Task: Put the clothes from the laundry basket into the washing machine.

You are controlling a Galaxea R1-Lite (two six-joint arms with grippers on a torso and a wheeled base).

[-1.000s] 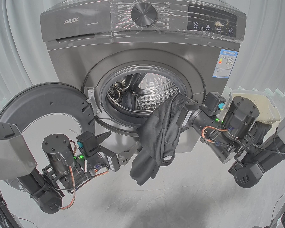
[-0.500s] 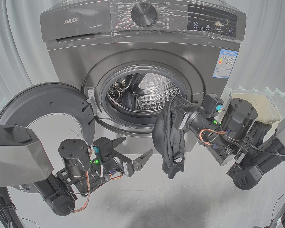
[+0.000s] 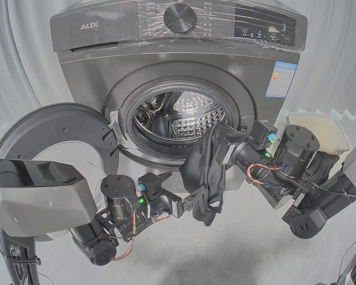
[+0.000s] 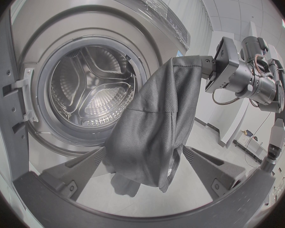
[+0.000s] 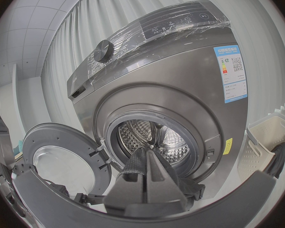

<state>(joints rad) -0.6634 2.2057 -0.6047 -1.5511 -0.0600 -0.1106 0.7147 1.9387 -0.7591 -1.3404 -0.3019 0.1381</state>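
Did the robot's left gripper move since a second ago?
Yes. The left gripper slid right, away from the round grey washer door, to the bottom of the hanging dark grey garment.

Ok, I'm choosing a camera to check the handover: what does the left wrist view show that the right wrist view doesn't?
Left wrist view adds: the left gripper open, its fingers flanking the lower part of the dark garment, and the right gripper from outside, shut on the garment's top. Right wrist view adds: the laundry basket with dark clothes over its rim, and the window of the open door. Both: the dark garment and the washing machine's drum.
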